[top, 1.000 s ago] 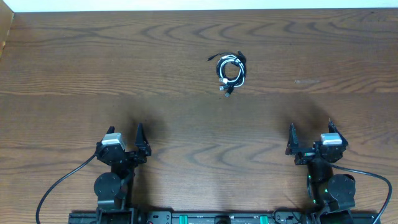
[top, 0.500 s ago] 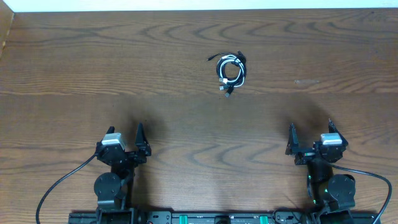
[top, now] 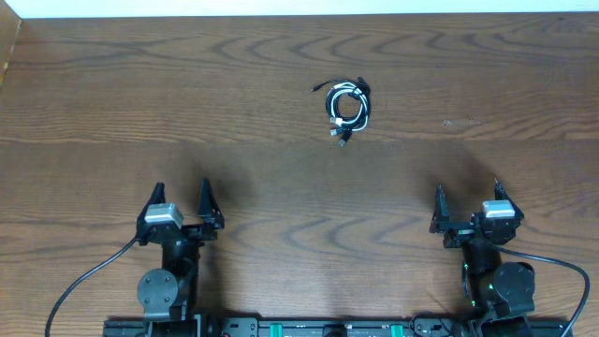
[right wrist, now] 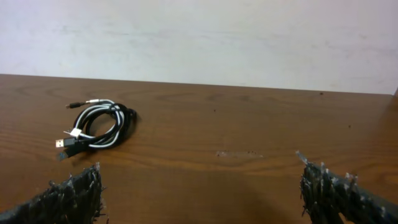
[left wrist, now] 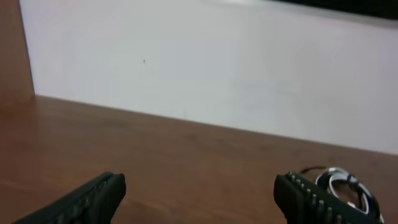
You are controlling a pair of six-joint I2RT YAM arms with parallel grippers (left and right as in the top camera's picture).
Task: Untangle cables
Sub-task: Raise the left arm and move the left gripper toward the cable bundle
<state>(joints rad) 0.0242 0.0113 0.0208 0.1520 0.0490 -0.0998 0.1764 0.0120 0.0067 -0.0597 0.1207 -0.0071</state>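
The cables (top: pixel 348 108) lie coiled together in one small bundle, black and white cords looped as a ring, on the wooden table (top: pixel 281 159) far of centre. Short plug ends stick out at its upper left and bottom. In the right wrist view the cables (right wrist: pixel 99 124) lie ahead to the left. In the left wrist view the cables (left wrist: pixel 348 190) peek out behind the right finger. My left gripper (top: pixel 181 187) is open at the near left, with nothing in it. My right gripper (top: pixel 468 190) is open at the near right, also with nothing in it. Both are far from the bundle.
A white wall (right wrist: pixel 199 37) runs along the table's far edge. A raised wooden side (top: pixel 9 47) stands at the far left corner. The arms' thick black wires (top: pixel 84 281) trail along the near edge by the bases. A faint pale scuff (top: pixel 460 122) marks the wood right of the bundle.
My left wrist has turned and shifted a little to the left, so both its fingers now show from above. The right arm and the cables have not moved.
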